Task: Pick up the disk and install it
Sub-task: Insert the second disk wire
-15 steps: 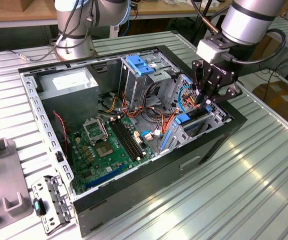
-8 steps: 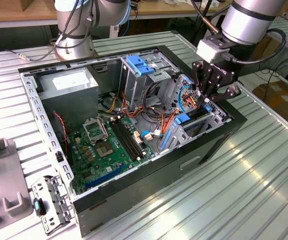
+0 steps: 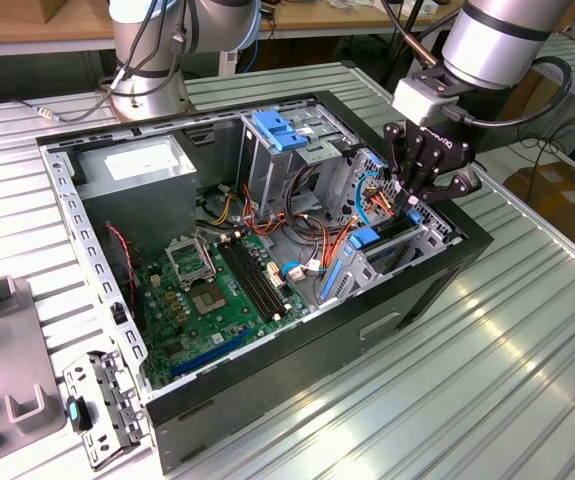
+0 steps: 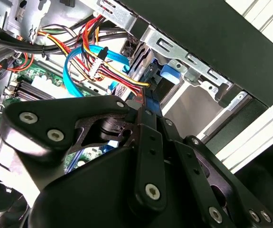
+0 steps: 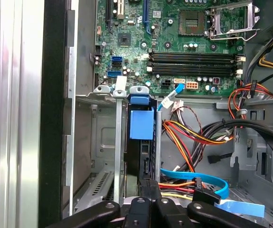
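Exterior view: black pincer is shut at the end of dark blue-railed disk, standing edge-on in grey metal bay.

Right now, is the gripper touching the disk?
Cannot tell. In the first wrist view the gripper sits at the end of the disk standing in its bay, but the black linkage hides the fingertips there.

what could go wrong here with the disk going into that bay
The tool sits low over the drive cage with the disk standing edge-on between the cage walls. Loose blue and orange cables run right beside that slot and might snag or get pinched. The disk could also jam against the metal cage wall if it tilts.
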You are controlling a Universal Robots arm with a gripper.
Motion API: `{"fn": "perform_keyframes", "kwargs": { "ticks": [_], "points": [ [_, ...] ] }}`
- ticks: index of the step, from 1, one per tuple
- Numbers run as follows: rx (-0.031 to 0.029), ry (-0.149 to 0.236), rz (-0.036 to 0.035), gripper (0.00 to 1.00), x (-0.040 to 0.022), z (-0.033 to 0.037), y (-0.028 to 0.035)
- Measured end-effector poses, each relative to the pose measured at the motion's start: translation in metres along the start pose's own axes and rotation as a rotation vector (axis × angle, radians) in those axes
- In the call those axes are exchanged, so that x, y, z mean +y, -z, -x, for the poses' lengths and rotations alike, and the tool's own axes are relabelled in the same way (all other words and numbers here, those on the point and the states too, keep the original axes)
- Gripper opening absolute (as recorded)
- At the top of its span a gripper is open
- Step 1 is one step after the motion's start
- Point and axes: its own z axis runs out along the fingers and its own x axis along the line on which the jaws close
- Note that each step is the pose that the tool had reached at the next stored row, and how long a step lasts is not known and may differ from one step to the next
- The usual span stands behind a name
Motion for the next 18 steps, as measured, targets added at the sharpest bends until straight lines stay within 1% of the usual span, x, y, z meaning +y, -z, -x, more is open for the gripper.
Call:
{"fn": "perform_keyframes", "kwargs": {
  "ticks": [6, 7, 8, 9, 11, 13, 15, 16, 18],
  "points": [
    [0.0003, 0.000, 0.0000, 0.11, 0.0004, 0.0000, 0.0002],
    [0.0003, 0.000, 0.0000, 0.11, 0.0019, 0.0001, 0.0002],
    [0.0001, 0.000, 0.0000, 0.11, 0.0058, 0.0002, 0.0001],
    [0.0001, 0.000, 0.0000, 0.11, 0.0074, 0.0001, 0.0000],
    [0.0001, 0.000, 0.0000, 0.11, 0.0074, 0.0002, 0.0001],
    [-0.0007, 0.000, -0.0001, 0.11, 0.0075, 0.0002, 0.0019],
    [-0.0018, 0.000, -0.0001, 0.11, 0.0076, 0.0000, 0.0059],
    [-0.0023, 0.000, 0.0000, 0.11, 0.0077, -0.0002, 0.0122],
    [-0.0023, 0.000, -0.0001, 0.11, 0.0078, -0.0006, 0.0204]
  ]
}}
